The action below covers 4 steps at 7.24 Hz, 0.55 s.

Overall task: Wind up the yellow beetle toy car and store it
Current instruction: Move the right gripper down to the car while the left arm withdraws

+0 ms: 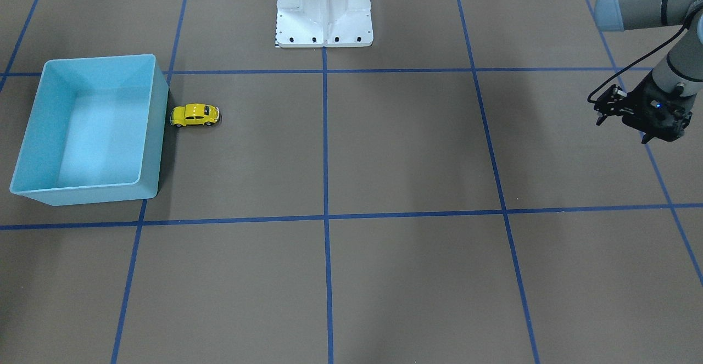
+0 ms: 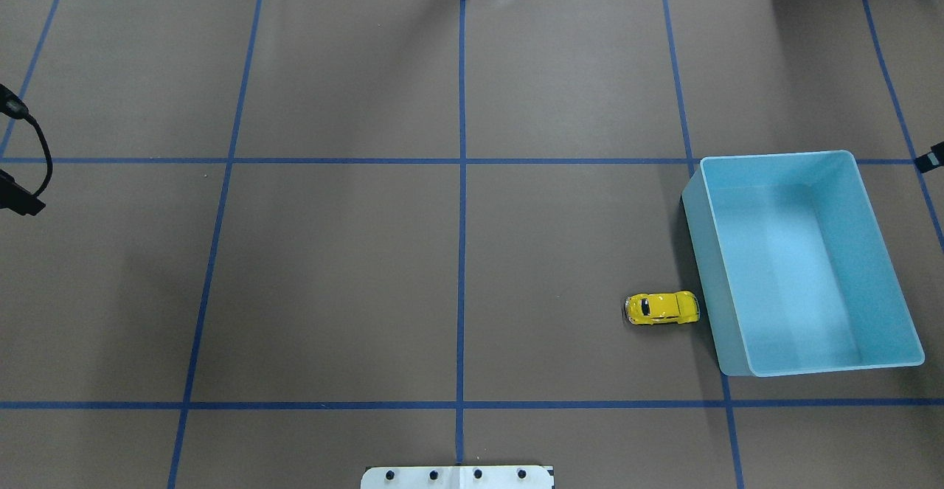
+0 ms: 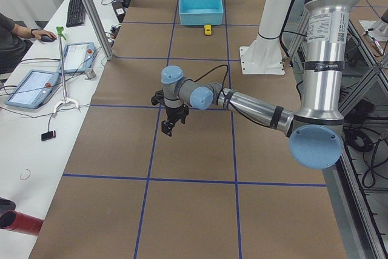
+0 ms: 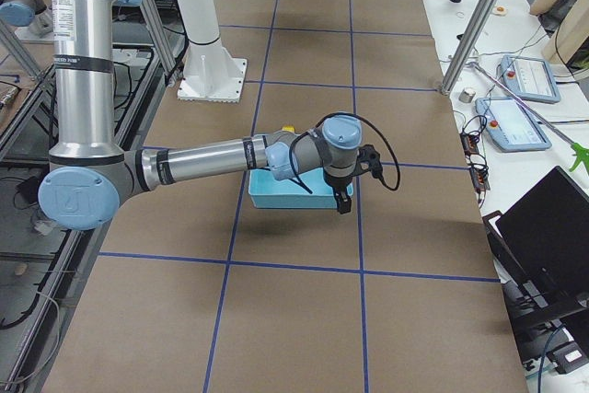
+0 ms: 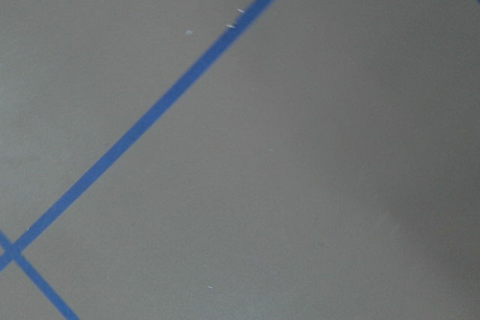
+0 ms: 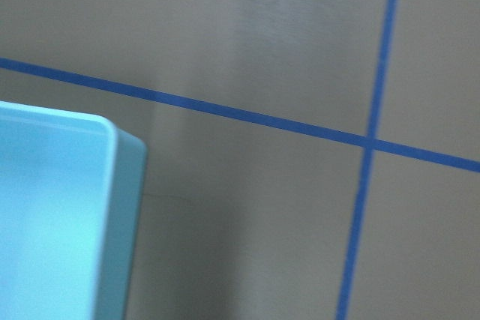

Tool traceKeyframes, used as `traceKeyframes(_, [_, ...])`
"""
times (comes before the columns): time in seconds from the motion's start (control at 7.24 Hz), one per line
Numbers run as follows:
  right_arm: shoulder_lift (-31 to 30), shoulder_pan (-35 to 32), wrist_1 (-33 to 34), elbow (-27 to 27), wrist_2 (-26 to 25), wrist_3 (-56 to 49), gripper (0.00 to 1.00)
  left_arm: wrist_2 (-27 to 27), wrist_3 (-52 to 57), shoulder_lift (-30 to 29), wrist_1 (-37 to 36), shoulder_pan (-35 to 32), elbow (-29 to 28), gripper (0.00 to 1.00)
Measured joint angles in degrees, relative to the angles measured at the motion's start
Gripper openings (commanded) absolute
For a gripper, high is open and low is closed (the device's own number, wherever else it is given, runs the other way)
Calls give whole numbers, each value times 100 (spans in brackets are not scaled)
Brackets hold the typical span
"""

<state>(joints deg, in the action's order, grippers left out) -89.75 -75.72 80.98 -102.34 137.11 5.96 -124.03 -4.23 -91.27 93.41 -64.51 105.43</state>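
Black L claw (image 3: 168, 129) empty, far from car (image 3: 208, 30)

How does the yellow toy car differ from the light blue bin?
The yellow toy car is far smaller than the light blue bin. The car is rounded and closed; the bin is rectangular, open-topped and empty. The car has dark windows; the bin is plain. Both stand on the table.

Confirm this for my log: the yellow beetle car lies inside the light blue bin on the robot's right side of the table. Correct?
No. The yellow beetle toy car stands on the table just outside the light blue bin, beside its wall, on the robot's right side. The overhead exterior view shows it.
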Motion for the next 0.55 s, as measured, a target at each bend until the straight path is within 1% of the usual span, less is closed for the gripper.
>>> traceKeyframes(0.14, [288, 253, 104, -22, -50, -39, 100, -284, -575, -77, -228, -240, -24, 100])
traceKeyframes(0.28, [617, 510, 159, 15, -143, -208, 100, -551, -853, -118, -348, -504, -75, 100])
traceKeyframes(0.41, [924, 771, 208, 4, -203, -450, 100, -894, -964, -125, -385, -828, -144, 100])
traceKeyframes(0.55, [1128, 1109, 260, -119, -268, -611, 100, -1242, -1004, -106, -410, -1157, -239, 100])
